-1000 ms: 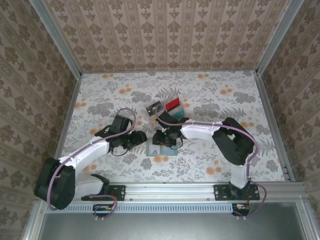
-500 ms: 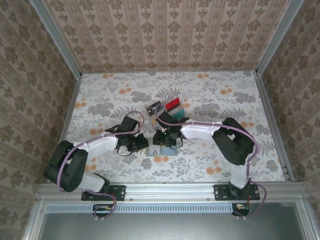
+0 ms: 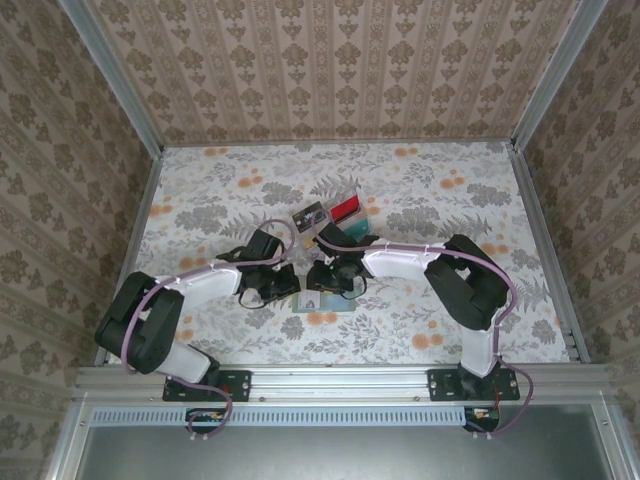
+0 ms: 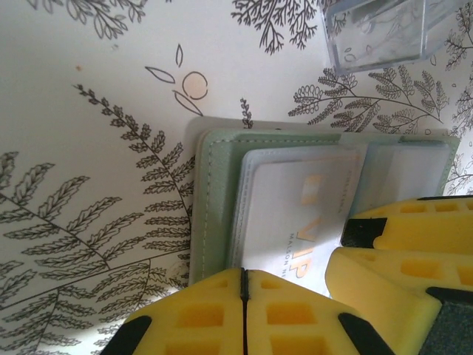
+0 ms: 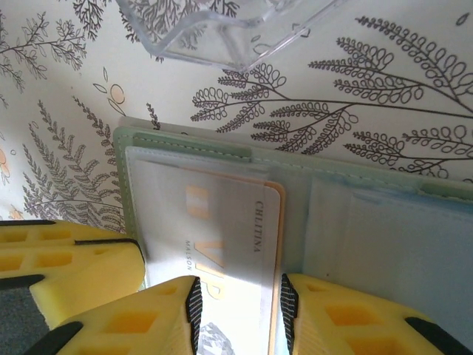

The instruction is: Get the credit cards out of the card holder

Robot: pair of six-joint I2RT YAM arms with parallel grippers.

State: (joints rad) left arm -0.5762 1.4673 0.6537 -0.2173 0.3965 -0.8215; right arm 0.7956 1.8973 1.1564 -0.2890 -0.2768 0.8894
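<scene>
Left end effector (image 4: pixel 244 296) closed, soft stitched rectangular card holder (image 4: pixel 216 200)

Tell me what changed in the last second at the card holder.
The left gripper slid right to the card holder's left side and its jaws closed; the left arm folded in. Whether it pinches anything I can't tell. The right gripper stayed over the beige card in the holder, jaws part open. The black card, red card and teal card behind did not move.
</scene>
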